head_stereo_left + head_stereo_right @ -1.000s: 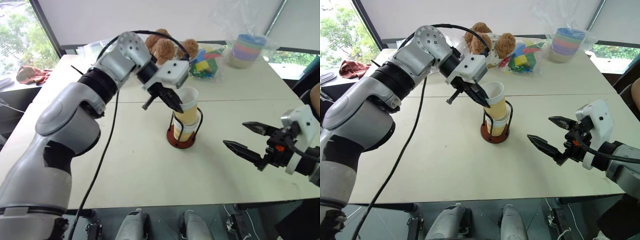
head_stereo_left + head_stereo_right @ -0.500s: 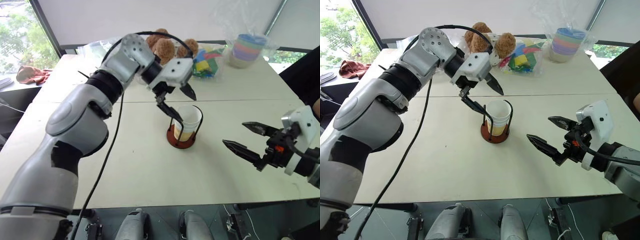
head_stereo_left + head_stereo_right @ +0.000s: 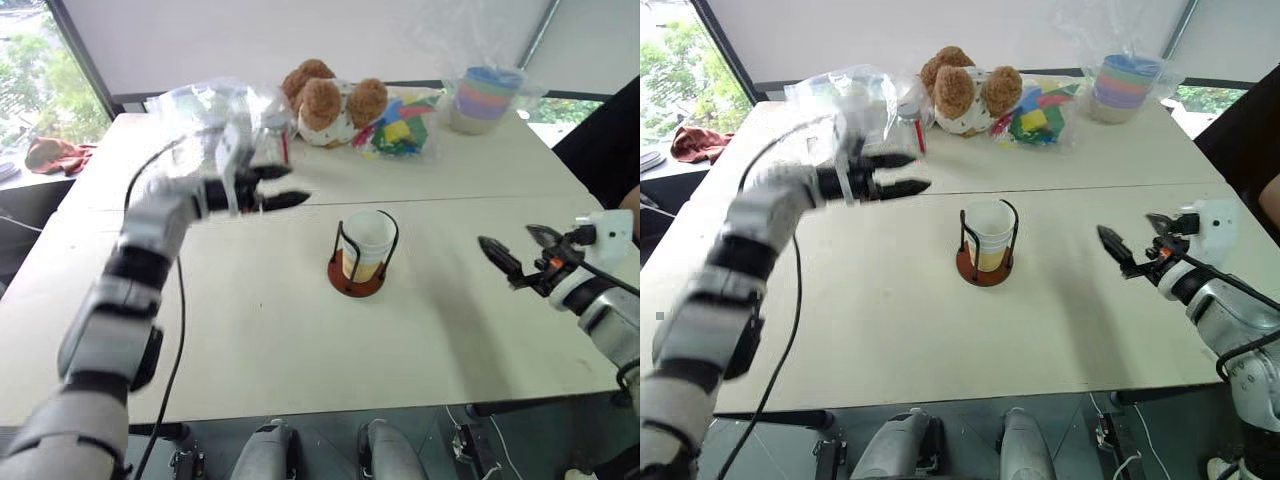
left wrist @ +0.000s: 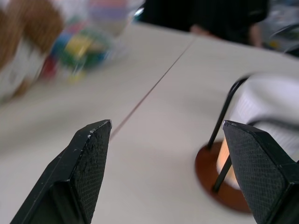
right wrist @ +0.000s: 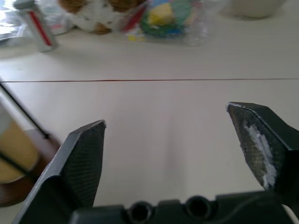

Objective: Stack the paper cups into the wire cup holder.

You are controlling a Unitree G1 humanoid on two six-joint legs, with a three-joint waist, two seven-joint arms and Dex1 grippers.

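The paper cups point(image 3: 368, 238) sit nested upright inside the wire cup holder point(image 3: 357, 281) at the middle of the white table; I cannot tell how many are in the stack. My left gripper point(image 3: 290, 186) hangs open and empty above the table, well to the left of the holder and pointing toward it. In the left wrist view its fingers point(image 4: 88, 158) frame the table, with the holder point(image 4: 224, 179) off to one side. My right gripper point(image 3: 507, 240) is open and empty to the right of the holder, apart from it. The holder's base point(image 5: 18, 184) appears at the edge of the right wrist view.
At the table's far side lie a brown stuffed bear point(image 3: 325, 98), a bag of colourful blocks point(image 3: 400, 130), a stack of pastel bowls point(image 3: 485, 92) and a clear plastic bag point(image 3: 210, 105). A person's dark sleeve point(image 3: 600, 150) is at the right edge.
My left gripper opened and let go of the top cup, which dropped down into the stack in the holder. The left arm then swung away to the left. My right gripper drew off to the right.
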